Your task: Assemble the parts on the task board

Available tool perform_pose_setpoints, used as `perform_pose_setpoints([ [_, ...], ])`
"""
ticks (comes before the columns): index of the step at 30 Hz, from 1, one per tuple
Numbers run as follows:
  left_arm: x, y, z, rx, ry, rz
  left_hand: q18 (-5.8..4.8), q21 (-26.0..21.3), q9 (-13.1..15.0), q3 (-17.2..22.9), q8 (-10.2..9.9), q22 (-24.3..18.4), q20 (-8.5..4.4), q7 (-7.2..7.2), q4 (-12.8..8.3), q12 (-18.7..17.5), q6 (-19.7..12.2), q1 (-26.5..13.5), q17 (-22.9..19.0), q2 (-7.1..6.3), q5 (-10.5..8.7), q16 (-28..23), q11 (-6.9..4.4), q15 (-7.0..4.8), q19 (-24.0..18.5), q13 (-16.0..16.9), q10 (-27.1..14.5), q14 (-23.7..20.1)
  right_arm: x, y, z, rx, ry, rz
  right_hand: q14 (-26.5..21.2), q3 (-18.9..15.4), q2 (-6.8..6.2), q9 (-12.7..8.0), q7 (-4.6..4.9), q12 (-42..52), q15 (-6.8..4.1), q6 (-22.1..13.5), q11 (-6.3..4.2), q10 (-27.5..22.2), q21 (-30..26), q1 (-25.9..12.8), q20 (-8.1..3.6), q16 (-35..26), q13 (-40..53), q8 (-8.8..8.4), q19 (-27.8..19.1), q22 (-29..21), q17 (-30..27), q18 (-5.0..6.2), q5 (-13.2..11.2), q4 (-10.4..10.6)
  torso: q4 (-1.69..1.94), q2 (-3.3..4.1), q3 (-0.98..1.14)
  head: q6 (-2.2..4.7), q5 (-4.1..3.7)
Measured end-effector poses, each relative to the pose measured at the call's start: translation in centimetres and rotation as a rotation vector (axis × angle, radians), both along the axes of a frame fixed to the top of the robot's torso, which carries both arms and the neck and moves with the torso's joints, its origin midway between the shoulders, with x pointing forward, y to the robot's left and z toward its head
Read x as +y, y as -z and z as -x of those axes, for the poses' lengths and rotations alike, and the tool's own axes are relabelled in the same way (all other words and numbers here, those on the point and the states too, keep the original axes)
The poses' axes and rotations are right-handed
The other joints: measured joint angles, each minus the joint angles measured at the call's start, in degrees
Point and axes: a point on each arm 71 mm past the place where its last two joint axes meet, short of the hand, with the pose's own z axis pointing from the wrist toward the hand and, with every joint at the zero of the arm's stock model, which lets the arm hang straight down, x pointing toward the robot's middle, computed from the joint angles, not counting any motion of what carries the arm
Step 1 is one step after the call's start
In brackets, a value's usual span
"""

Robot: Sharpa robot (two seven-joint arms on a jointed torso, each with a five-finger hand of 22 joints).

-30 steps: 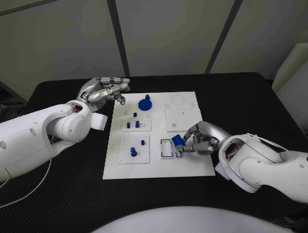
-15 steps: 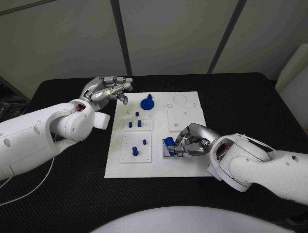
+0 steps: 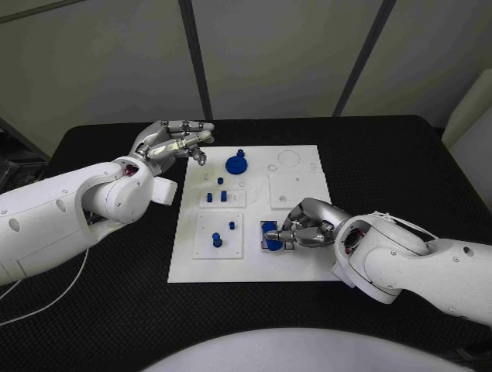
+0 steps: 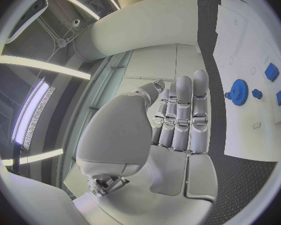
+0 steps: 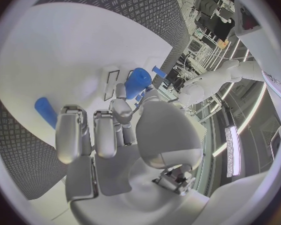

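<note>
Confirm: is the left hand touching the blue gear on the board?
Apart. The head view shows the left hand raised beside the board, with bare white plate between its fingers and the blue gear.

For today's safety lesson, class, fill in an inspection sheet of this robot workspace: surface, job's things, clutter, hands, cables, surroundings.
Surface: black table, textured top.
Job's things: white task board in the middle of the table; blue gear at its far end; small blue pegs standing in the left-side blocks; blue part at the slot near the right hand.
Clutter: nothing seen.
Hands: left hand raised by the board's far left corner, fingers curled, holding nothing; right hand holds the blue part at the slot.
Cables: thin white cable at the table's left.
Surroundings: pale wall panels behind.
</note>
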Motion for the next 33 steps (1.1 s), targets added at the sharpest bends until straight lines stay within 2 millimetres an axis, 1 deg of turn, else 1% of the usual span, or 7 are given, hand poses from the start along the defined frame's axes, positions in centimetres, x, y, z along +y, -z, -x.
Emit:
perform_pose_setpoints([
  [6,0.03,0.00,0.01,0.000,0.000,0.000,0.00,0.0,0.0,0.0,0.0,0.0,0.00,0.00,0.0,0.0,0.0,0.0,0.0,0.00,0.00,0.0,0.00,0.00,0.0,0.0,0.0,0.0,-0.05,0.09,-0.13,-0.003,0.003,0.007,0.0,0.5,-2.18,0.8,0.08,-1.4,0.00,-0.5,-0.22,-0.2,0.0,-4.7,-0.09,0.0,-0.6,0.33,0.1,0.0,0.0,0.00,-7.7,0.2,-0.02,0.00,0.00,0.07,-0.01],
  [11,0.08,0.00,0.01,0.001,-0.001,-0.001,0.00,0.0,0.0,0.0,0.0,0.0,0.00,0.03,0.0,0.0,0.0,0.0,0.0,0.00,0.00,0.0,0.00,0.00,0.0,0.0,0.0,0.0,0.05,0.06,-0.14,-0.008,0.000,0.007,0.0,2.5,-3.82,1.3,0.13,-2.1,0.00,-0.9,0.01,-0.4,-0.3,-7.6,-0.09,-0.2,-0.8,0.48,0.1,0.0,0.0,0.00,-9.3,0.3,-0.03,0.00,0.00,0.09,-0.04],
  [14,0.12,0.00,0.01,0.001,-0.001,-0.001,0.00,0.0,0.0,-0.2,0.0,-0.1,0.00,0.21,-0.2,0.0,-0.2,0.0,-0.1,0.00,0.00,0.0,0.00,0.00,0.0,0.0,0.0,0.0,0.08,0.01,-0.11,-0.012,-0.004,0.006,0.0,3.3,-3.85,1.5,0.13,-2.1,0.00,-0.9,0.01,-0.4,-0.3,-7.8,-0.08,-0.2,-0.8,0.57,0.1,0.0,0.0,0.00,-9.1,0.2,-0.04,0.00,0.01,0.06,-0.04],
  [16,0.14,0.00,0.01,0.001,-0.001,-0.001,0.00,0.0,0.0,-0.2,0.0,-0.1,0.00,0.21,-0.2,0.0,-0.2,0.0,-0.1,0.00,0.00,0.0,0.00,0.00,0.0,0.0,0.0,0.0,0.09,-0.06,-0.05,-0.016,-0.008,0.004,0.0,4.2,-3.43,1.8,0.13,-2.1,0.01,-0.9,0.01,-0.4,-0.3,-7.0,-0.08,-0.2,-0.6,0.68,0.1,0.0,0.0,0.00,-7.6,0.1,-0.05,0.00,0.01,0.03,-0.04],
  [25,0.16,0.01,0.01,0.002,-0.001,-0.002,0.00,0.0,0.0,-0.2,0.0,0.0,0.00,0.21,-0.2,0.0,-0.2,0.0,-0.1,0.00,0.00,0.0,0.00,0.00,0.0,0.0,0.0,0.0,0.12,-0.54,0.31,-0.049,-0.043,-0.003,-0.1,5.7,-1.65,2.9,0.13,-1.6,-0.32,-0.9,-0.44,0.0,-0.3,3.8,-0.08,-0.2,0.9,1.40,0.1,0.0,0.0,0.00,-3.3,-1.3,-0.10,-0.02,0.03,-0.05,0.05],
  [28,0.17,0.03,0.01,0.002,-0.001,-0.002,0.00,0.0,0.0,-0.2,0.0,0.0,0.00,0.21,-0.2,0.0,-0.2,0.0,-0.1,0.00,0.00,0.0,0.00,0.00,0.0,0.0,0.0,0.0,0.01,-0.66,0.39,-0.057,-0.050,-0.003,0.0,5.7,-0.90,3.0,-0.09,-1.2,-0.42,-0.7,-0.51,0.5,0.0,4.8,-0.08,-0.2,1.4,1.66,0.1,0.0,0.0,0.00,-2.0,-1.5,-0.10,-0.04,0.03,-0.10,0.06],
  [33,0.23,0.06,0.01,0.003,-0.002,-0.002,0.00,0.0,0.0,-0.2,0.0,0.0,0.00,0.21,-0.2,0.0,-0.2,0.0,0.0,0.00,0.00,0.0,0.00,0.00,0.0,0.0,0.0,0.0,-0.05,-0.86,0.55,-0.070,-0.063,-0.007,0.0,5.5,-0.90,3.1,-0.09,-1.2,-0.41,-0.7,-0.51,0.5,0.0,4.8,-0.08,-0.2,1.5,1.66,0.1,0.0,0.0,0.00,-2.0,-1.6,-0.09,-0.07,0.03,-0.07,0.19],
])
